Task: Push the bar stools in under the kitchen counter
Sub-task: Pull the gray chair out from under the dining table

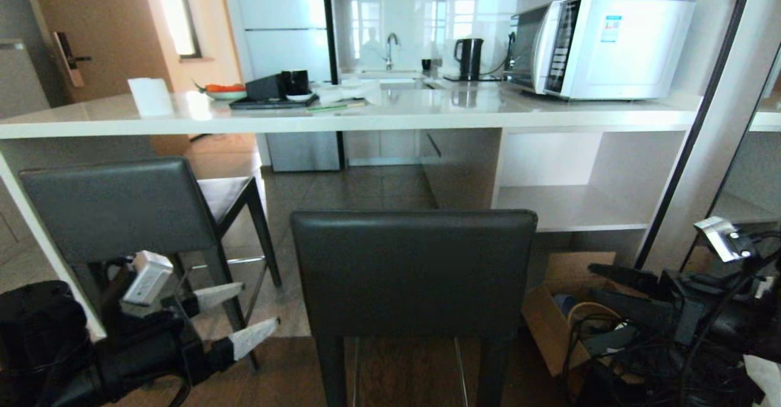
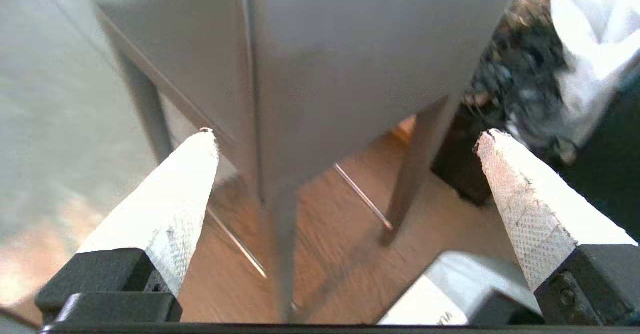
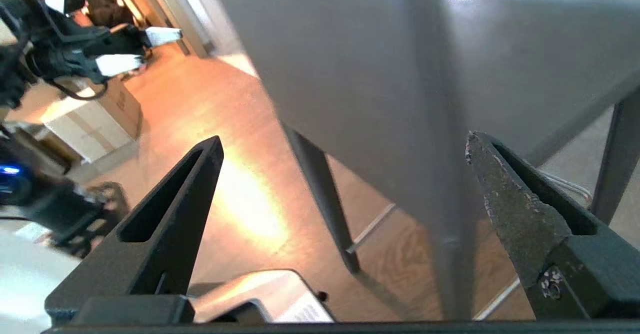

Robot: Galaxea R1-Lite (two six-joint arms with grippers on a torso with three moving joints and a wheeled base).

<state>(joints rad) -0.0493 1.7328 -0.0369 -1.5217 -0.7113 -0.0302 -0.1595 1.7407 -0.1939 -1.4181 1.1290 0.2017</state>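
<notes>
Left hand: my left hand (image 1: 253, 313), with its white-wrapped fingers (image 2: 170, 199), is spread wide and grasping nothing; it sits low on my left, pointing toward the near stool's legs.
Right hand: my right hand (image 1: 601, 282), with its black fingers (image 3: 515, 209), is also spread apart and empty, low on my right, just beside the near stool's backrest edge.
Near stool: the dark grey leather-like bar stool with a low rectangular backrest (image 1: 413, 271) stands directly before me, between my two hands, its back facing me, still out from under the desk.
Far stool: the matching dark grey bar stool with slim dark legs and a chrome footrest bar (image 1: 116, 208) stands to my left, its seat partly beneath the desk edge.
Desk: the long glossy white stone-like kitchen counter (image 1: 390, 117) runs across beyond both stools, with open white shelving (image 1: 573, 205) under its right end.
On the desk: a white microwave oven (image 1: 601, 47) and a black electric kettle (image 1: 470, 58).
Floor: an open brown cardboard box (image 1: 552, 321) lies by my right hand.
</notes>
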